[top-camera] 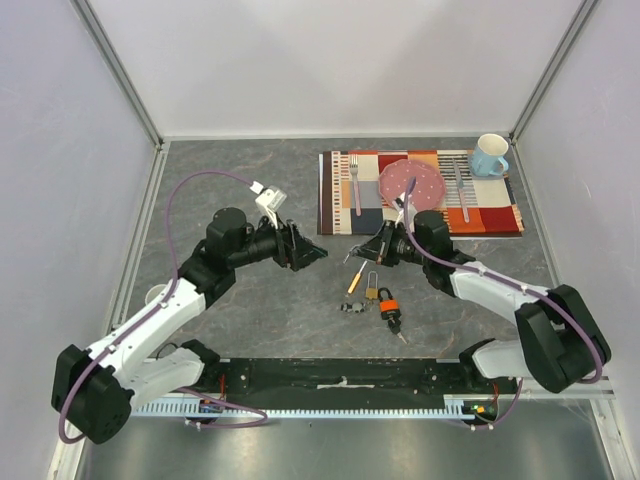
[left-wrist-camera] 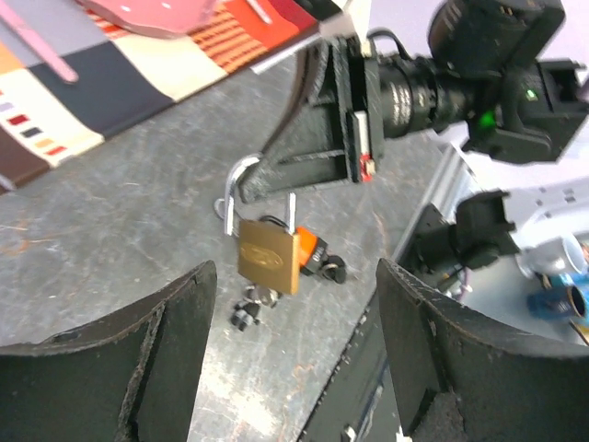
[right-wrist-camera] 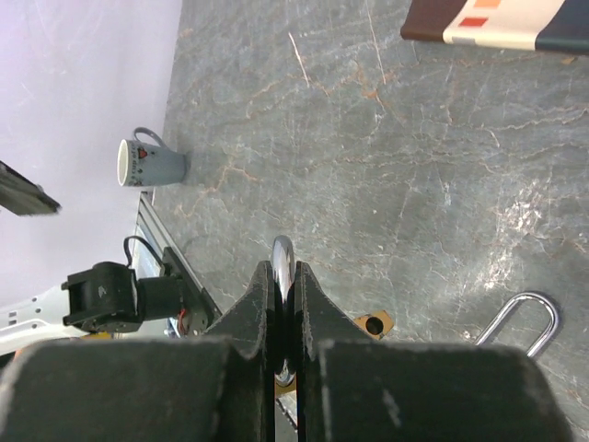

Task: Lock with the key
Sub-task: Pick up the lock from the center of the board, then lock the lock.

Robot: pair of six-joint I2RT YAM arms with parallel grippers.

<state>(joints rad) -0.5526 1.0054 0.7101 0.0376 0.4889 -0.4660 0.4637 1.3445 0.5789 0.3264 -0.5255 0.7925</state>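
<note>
A white mug [right-wrist-camera: 147, 164] stood by the left wall. The left gripper [top-camera: 312, 254] hovered well above the grey table [top-camera: 230, 190], its claw spread wide and empty, facing the locks. Just beyond it, a small bunch of keys [left-wrist-camera: 248, 311] lay on the table, untouched. Beside them the brass padlock [left-wrist-camera: 269, 260] stood upright, its silver shackle [right-wrist-camera: 283, 256] pinched in the tightly closed right gripper [top-camera: 376, 252]. Whether its body rested on the table or hung clear could not be told. An orange padlock [top-camera: 388, 302] lay just in front of it. Farther right, a striped placemat [top-camera: 500, 215] carried a pink plate [top-camera: 412, 182], with a blue mug [top-camera: 489, 155] at its corner.
</note>
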